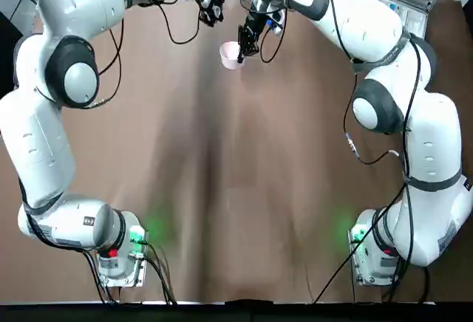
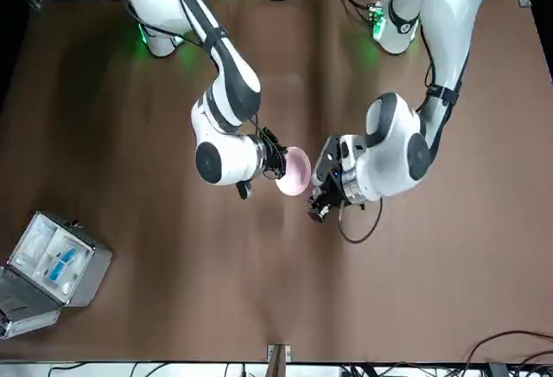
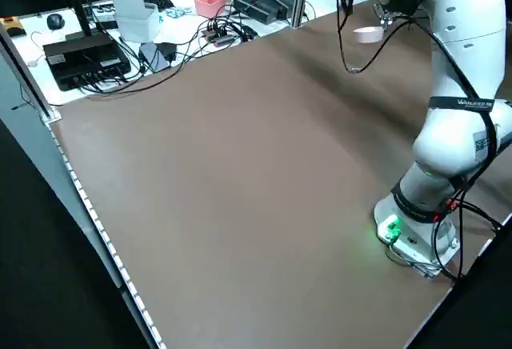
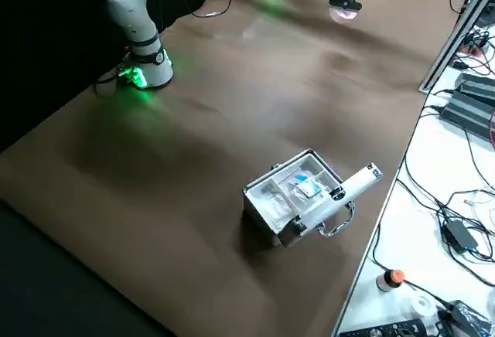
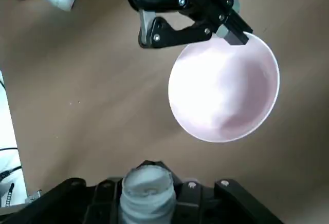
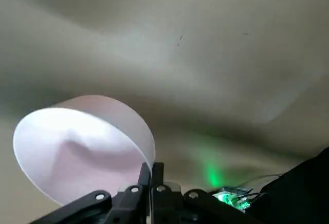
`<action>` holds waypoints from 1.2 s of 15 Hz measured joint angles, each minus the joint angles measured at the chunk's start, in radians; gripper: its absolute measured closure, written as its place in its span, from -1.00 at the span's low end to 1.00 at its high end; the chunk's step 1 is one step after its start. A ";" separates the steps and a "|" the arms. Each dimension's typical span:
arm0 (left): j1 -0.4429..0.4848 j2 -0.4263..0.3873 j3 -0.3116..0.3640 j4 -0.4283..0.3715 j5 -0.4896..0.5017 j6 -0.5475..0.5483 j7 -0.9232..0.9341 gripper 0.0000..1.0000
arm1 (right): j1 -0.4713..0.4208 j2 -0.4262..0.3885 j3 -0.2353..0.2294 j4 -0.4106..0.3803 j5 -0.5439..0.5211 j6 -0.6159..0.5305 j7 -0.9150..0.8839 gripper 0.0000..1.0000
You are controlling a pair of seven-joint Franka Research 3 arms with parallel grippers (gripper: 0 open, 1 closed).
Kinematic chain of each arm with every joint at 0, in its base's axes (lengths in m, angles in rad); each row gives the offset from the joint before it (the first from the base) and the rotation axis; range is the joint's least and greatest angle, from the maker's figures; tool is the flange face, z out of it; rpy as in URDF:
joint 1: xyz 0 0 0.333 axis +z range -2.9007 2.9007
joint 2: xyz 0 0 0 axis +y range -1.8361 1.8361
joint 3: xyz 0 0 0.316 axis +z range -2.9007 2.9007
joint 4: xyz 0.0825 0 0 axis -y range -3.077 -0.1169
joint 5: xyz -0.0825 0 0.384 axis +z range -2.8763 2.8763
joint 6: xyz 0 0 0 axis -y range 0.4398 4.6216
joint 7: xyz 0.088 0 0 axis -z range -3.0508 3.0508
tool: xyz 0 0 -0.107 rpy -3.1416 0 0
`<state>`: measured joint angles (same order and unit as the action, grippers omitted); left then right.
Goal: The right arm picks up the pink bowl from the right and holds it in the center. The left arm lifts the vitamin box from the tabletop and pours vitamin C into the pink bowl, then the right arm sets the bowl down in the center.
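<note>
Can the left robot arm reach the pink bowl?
Probably yes: the left arm hovers right beside the pink bowl, though the right arm's gripper already grips its rim.

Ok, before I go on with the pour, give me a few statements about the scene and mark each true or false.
1. The right pincer holds the pink bowl at its rim. True.
2. The vitamin box is standing on the tabletop. False: it is held in the left pincer.
3. The grey case has its lid open. True.
4. The pink bowl already has vitamins in it. False: no contents show inside it.
5. The grey case is on the robot's left side of the table. False: it is on the robot's right side.
</note>
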<state>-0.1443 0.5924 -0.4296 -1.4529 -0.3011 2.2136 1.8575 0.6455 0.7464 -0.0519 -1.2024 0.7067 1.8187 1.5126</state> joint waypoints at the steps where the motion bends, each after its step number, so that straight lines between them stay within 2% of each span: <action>1: -0.007 -0.006 0.000 0.000 0.017 0.000 -0.003 0.81 | 0.000 0.000 0.000 0.000 0.000 0.000 0.000 0.96; 9: -0.032 -0.036 0.000 -0.018 0.201 0.000 -0.009 0.81 | 0.001 0.000 0.000 0.013 0.000 0.000 0.000 0.96; 18: -0.094 -0.026 0.001 -0.030 0.321 0.068 -0.010 0.81 | 0.001 0.000 0.000 0.019 0.000 0.000 0.000 0.96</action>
<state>-0.2381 0.5666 -0.4282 -1.4833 0.0202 2.2812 1.8480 0.6467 0.7464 -0.0517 -1.1837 0.7068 1.8186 1.5124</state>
